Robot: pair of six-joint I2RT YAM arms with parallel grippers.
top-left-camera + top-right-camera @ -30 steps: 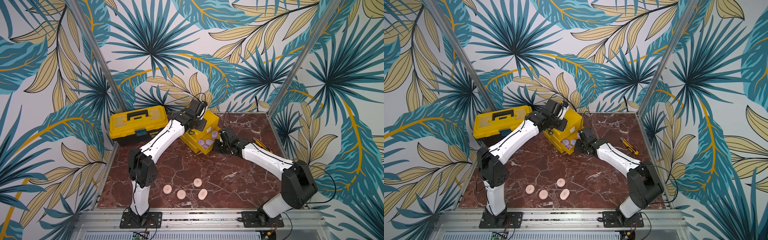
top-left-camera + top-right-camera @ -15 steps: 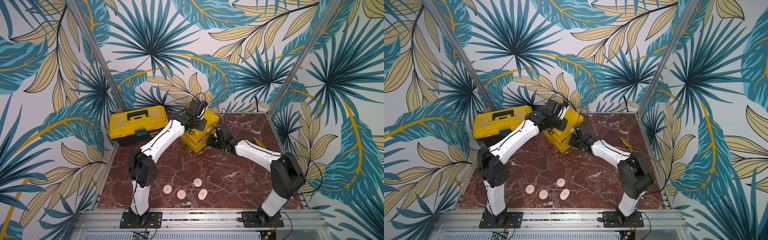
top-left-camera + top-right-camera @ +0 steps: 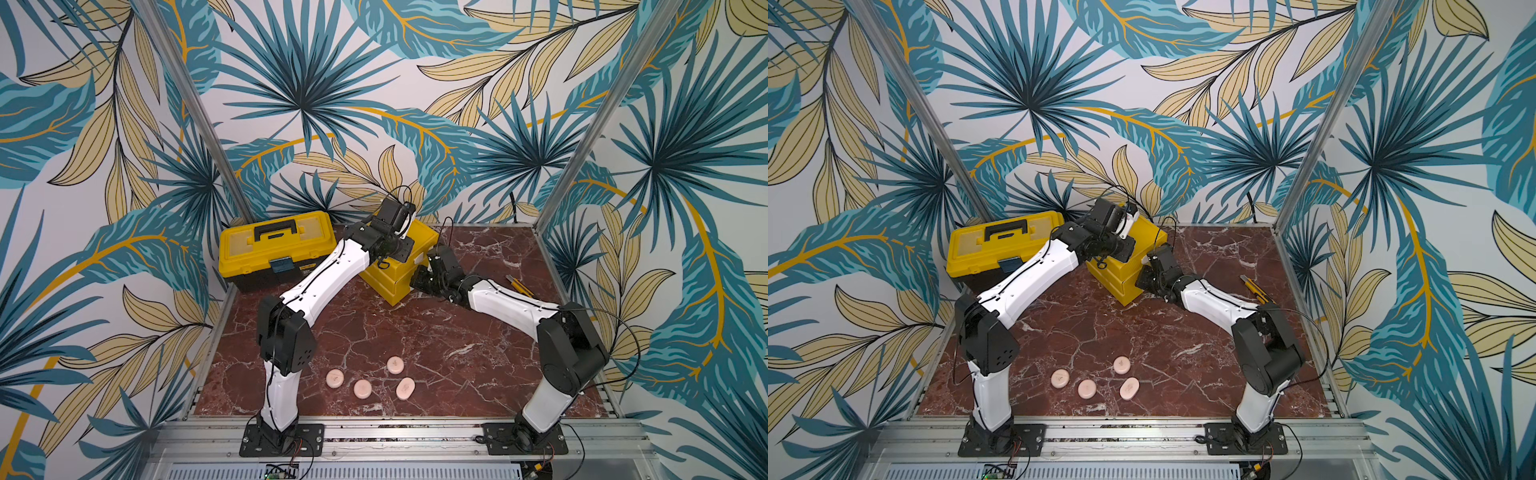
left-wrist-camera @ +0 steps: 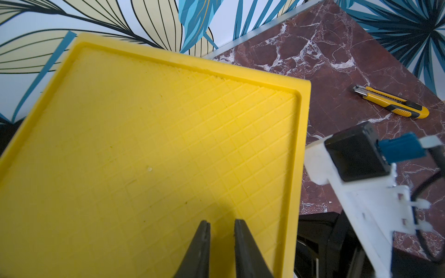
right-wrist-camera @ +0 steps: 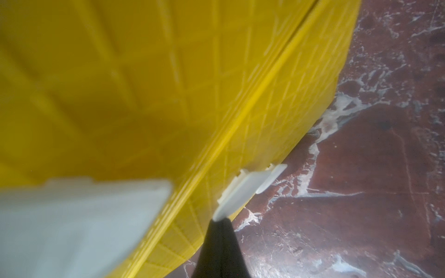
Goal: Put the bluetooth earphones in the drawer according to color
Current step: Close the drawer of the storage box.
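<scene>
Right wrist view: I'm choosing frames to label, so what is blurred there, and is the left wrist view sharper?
Right wrist view: near white handle smeared, yellow chest soft, marble table sharper. Left wrist view: its top and the knife crisp, shadow at the left end effector.

- Four pale pink oval earphone cases (image 3: 362, 388) lie flat in a loose cluster, none touching, near the front edge of the marble tabletop (image 3: 457, 374).
- The yellow drawer chest (image 3: 397, 286) stands upright at the back, front flush and shut, with a white tab handle (image 5: 250, 187) low on its front.
</scene>
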